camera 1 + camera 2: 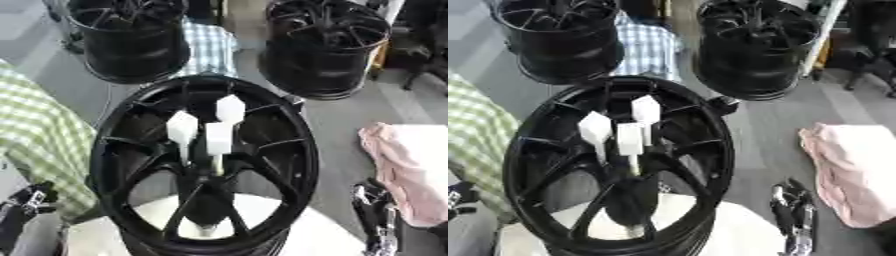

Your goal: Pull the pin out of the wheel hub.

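Three white pins (210, 131) upright in wheel hub (206, 165), heads exposed for pulling; right hand (794, 216) low, empty, fingers straight; left hand (22, 210) state unclear.

The robot's left hand (22, 212) shows at the near left corner, dark, with a silver joint catching light, low at the edge; how its fingers are set cannot be made out. The right hand (794, 220) rises at the near right, a narrow black shape with silver at its joints, its fingers (779, 192) pointing up toward the far side and lying straight, close together, holding nothing.
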